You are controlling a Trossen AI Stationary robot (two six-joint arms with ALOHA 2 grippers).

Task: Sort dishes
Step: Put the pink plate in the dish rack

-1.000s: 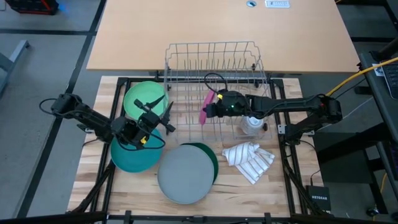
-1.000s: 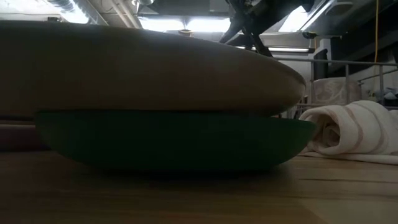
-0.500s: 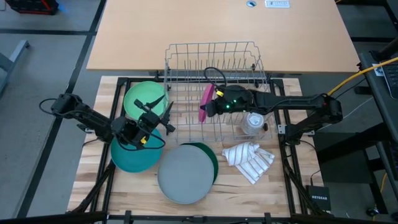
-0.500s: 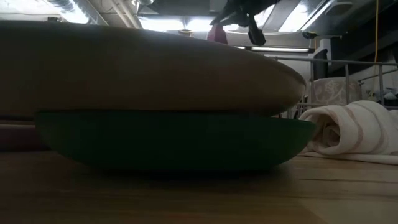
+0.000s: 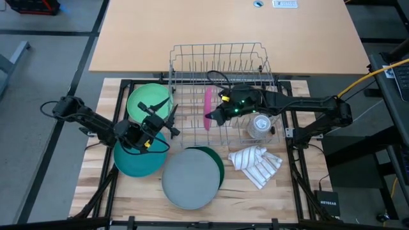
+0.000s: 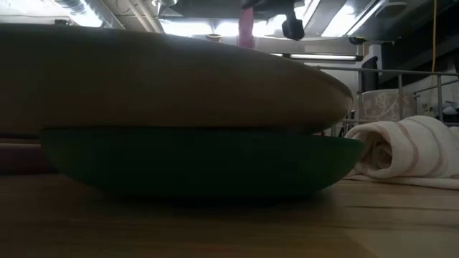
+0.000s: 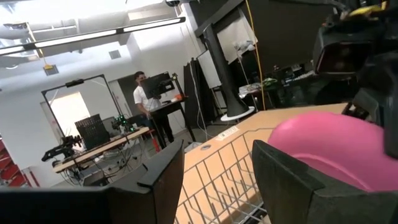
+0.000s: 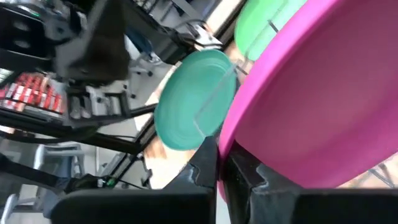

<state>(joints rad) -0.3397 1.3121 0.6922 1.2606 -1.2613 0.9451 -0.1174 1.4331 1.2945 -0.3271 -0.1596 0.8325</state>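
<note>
My right gripper (image 5: 211, 119) is shut on a pink plate (image 5: 208, 107) that stands on edge over the wire dish rack (image 5: 220, 70); the plate also shows in the low view (image 6: 246, 29) and the left wrist view (image 7: 323, 146). My left gripper (image 5: 166, 118) is open and empty above the meeting of a light green plate (image 5: 144, 99) and a teal plate (image 5: 135, 163), which lie flat on the table. A grey plate (image 5: 190, 179) lies on a dark green one (image 5: 219, 163). My right gripper pinches the pink plate's rim (image 8: 231, 140) between its two fingers, at the plate's near end. The fingers come slanting down from the table's right side. The plate stands on edge, upright, over the rack; whether it touches the wires I cannot tell.
A small clear glass cup (image 5: 259, 126) stands in the rack's right part. A striped white cloth (image 5: 255, 166) lies rolled at the front right. The rack's upright tines (image 5: 223, 64) stand behind the plate. A person (image 7: 146, 102) stands far off in the room.
My right gripper has risen and turned over the rack, tipping the pink plate from a slant to upright on edge. The left arm and the plates on the table have kept still.
</note>
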